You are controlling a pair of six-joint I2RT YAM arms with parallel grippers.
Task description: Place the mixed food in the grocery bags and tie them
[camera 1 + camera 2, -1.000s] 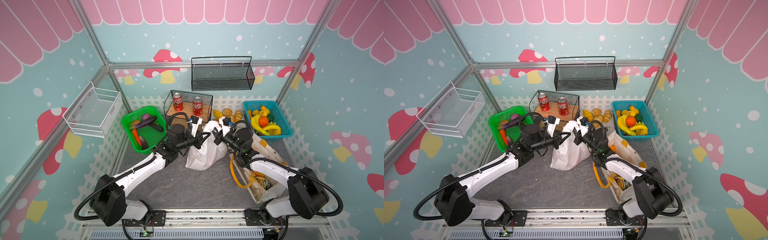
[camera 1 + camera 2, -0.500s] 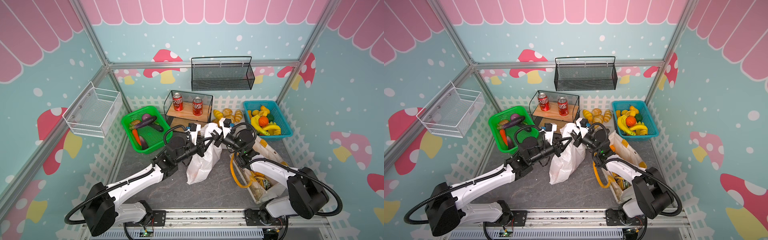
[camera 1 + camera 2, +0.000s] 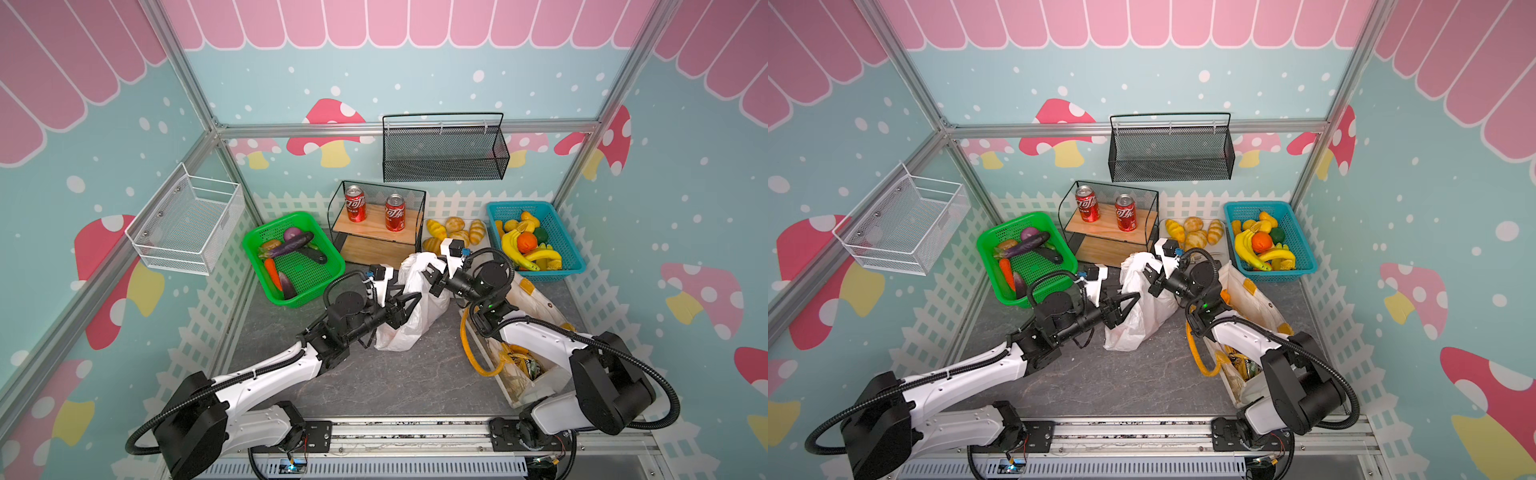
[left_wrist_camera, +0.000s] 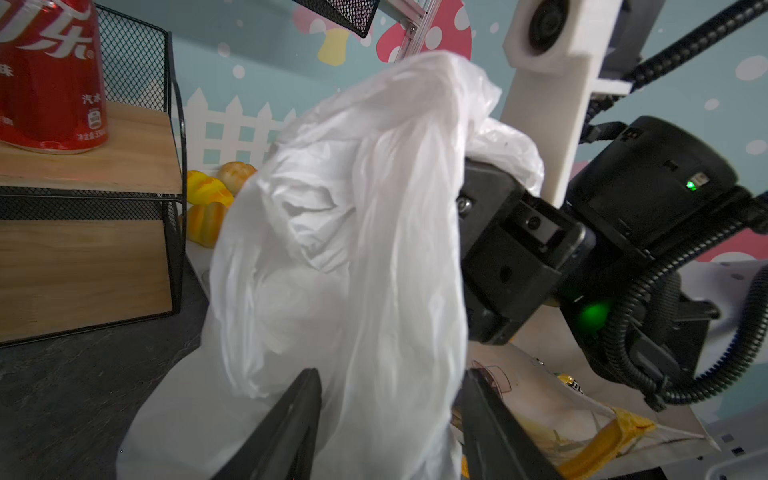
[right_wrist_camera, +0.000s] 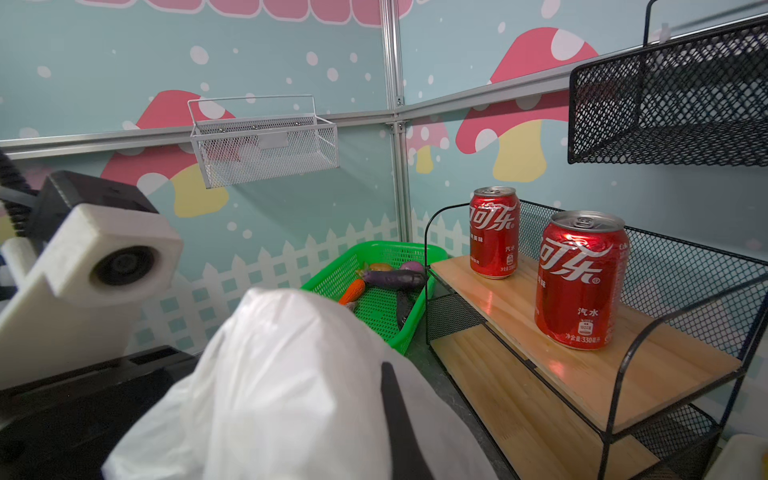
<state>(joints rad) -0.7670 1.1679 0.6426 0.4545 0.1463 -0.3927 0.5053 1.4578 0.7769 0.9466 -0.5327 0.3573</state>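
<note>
Pastel mushroom walls frame a grey tabletop (image 3: 374, 386) where a white plastic bag (image 3: 405, 332) stands bunched at the centre. It is held up by the right claw (image 3: 429, 277), which is closed on the crumpled plastic at the bag's top. At the bag's side the left claw (image 3: 409, 306) stands open, its two fingers (image 4: 291, 419) spread to either side of a hanging fold and gripping nothing; whether they touch the film cannot be told. With only one pinch carrying it, the thin bag could slide out of the right claw or slump onto the tabletop, closing its mouth and burying the loop handles needed for the knot. If the left claw closes where it is, it might catch only a loose fold of the body rather than a handle, and a pull on that could tear the film or tip the bag over. What the bag contains cannot be seen. Toy vegetables (image 3: 291, 249) lie in a green basket (image 3: 305, 270) well to the left of both claws. Just beside the bag, under the right arm, lies a cream tote (image 3: 540, 301) with yellow handles, snack packets (image 3: 521, 365) showing in its open mouth.
</note>
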